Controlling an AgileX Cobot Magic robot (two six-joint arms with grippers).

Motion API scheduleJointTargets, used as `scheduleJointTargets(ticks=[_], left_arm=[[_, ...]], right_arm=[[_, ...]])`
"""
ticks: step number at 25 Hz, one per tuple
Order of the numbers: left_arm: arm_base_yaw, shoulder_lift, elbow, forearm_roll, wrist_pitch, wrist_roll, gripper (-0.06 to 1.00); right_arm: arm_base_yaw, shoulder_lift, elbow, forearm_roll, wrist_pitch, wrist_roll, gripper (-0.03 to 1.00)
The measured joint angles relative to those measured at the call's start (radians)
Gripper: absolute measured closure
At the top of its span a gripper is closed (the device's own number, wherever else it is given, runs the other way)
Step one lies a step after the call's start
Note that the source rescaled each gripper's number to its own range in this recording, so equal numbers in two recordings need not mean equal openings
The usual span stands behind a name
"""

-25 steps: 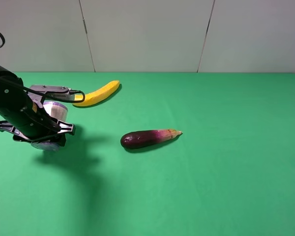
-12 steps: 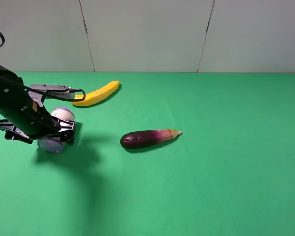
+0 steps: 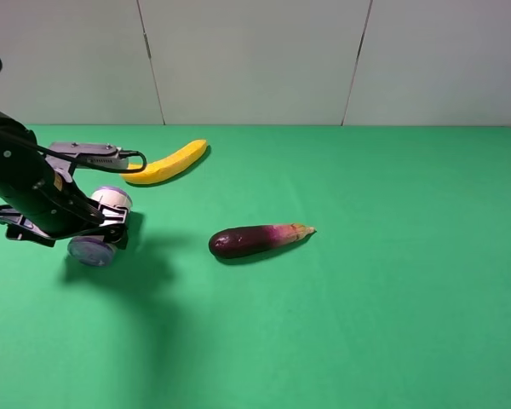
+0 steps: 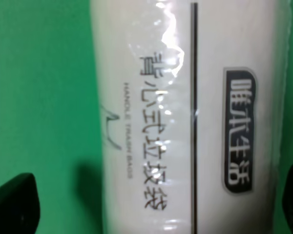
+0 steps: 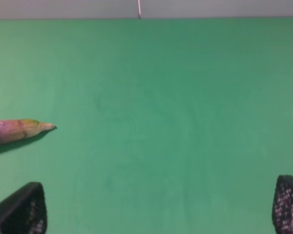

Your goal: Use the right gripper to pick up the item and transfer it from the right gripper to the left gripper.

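The item [image 3: 111,198], a roll of trash bags with purple ends and a cream printed label, lies on the green table at the far left. My left gripper [image 3: 87,228] is lowered over it, open, with one finger on each side. The roll's label [image 4: 185,117] fills the left wrist view, and the black fingertips [image 4: 14,204] stand clear of its sides. My right gripper [image 5: 154,207] is open with nothing between its fingertips [image 5: 19,212]. It hovers over bare green table and does not show in the exterior high view.
A yellow banana [image 3: 172,160] lies just behind the left arm. A dark purple eggplant [image 3: 257,239] lies in the middle of the table, and its pale tip [image 5: 19,130] shows in the right wrist view. A grey wall runs along the table's far edge.
The left gripper's jaws have opened from around the roll. The roll has shifted slightly to the right and now lies loose between the fingers.
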Motion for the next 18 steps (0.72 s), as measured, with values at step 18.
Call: scheduleJointTargets(ticks=[18], left_arm=[[0.0,-0.466,-0.014,0.0,0.32,0.0,-0.06]], right_arm=[[0.0,0.0,0.0,0.0,0.0,0.0,-0.03]])
